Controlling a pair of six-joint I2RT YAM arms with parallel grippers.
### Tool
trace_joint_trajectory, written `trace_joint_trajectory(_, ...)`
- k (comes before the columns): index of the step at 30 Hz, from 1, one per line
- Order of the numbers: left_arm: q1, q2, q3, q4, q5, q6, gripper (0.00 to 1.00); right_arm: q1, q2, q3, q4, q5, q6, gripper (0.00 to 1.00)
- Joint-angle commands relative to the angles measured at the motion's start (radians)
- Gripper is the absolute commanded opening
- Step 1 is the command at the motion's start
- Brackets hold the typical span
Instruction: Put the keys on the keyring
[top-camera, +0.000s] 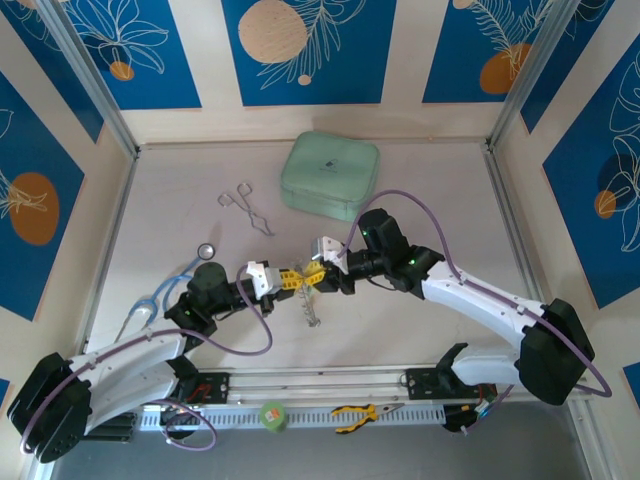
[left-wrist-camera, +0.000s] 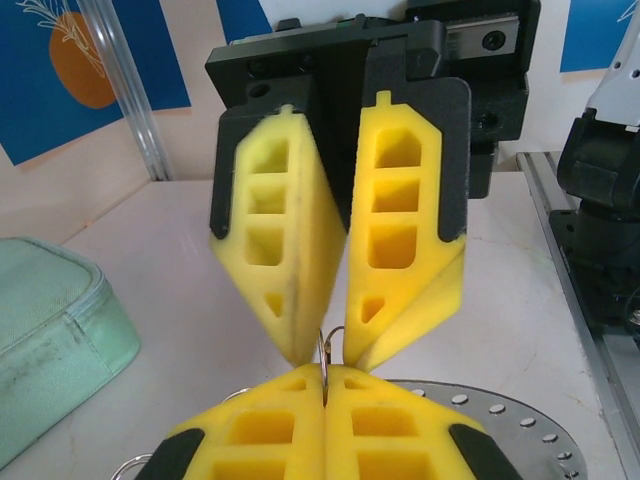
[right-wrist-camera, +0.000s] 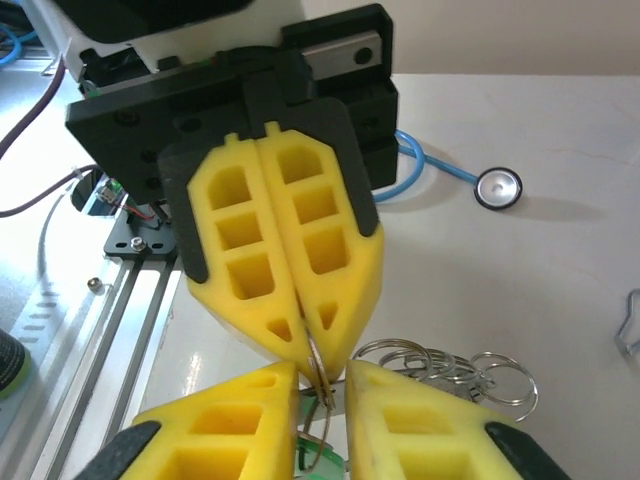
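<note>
1. Left pincer (left-wrist-camera: 325, 375): fingers pressed flat together, clamping the keyring's (right-wrist-camera: 318, 375) wire over the middle of the bench (top-camera: 160, 230). As I judge it, this grip should be firm and motionless, the anchor for the threading.
2. Keyring: its wire runs between the 2 pincers, which meet tip to tip. The small loops trail to one side, and whether they rest on the bench I cannot tell.
3. Green key (right-wrist-camera: 312, 458): a green bit shows low in the gap between the right fingers, likely its head. The yellow key I cannot pick out against the yellow pads.
4. Right pincer (top-camera: 316, 272): fingers a narrow gap apart around wire and green bit; whether they grip I cannot tell. It should do all the moving: small, slow turns feeding the key's hole along the wire, never a pull hard enough to drag the ring from the left grip.
</note>
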Motion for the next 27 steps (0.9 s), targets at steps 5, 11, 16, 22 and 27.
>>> trace_joint_trajectory(5,-0.008,0.011,-0.005,0.093,0.044,-0.025,0.0,0.008,0.022,0.009,-0.001,-0.031,-0.042,0.04)
trace_joint_trajectory(11,-0.01,-0.015,0.005,-0.014,-0.053,0.003,0.25,0.012,0.022,0.065,-0.122,0.023,-0.11,0.0)
trace_joint_trajectory(16,-0.01,-0.057,0.057,-0.28,-0.095,0.106,0.33,0.026,0.04,0.145,-0.282,0.094,-0.193,0.0)
trace_joint_trajectory(22,-0.01,-0.079,0.081,-0.376,-0.095,0.147,0.35,0.052,0.078,0.225,-0.395,0.163,-0.249,0.0)
trace_joint_trajectory(27,-0.009,-0.07,0.091,-0.367,-0.089,0.152,0.34,0.079,0.104,0.273,-0.442,0.188,-0.279,0.0)
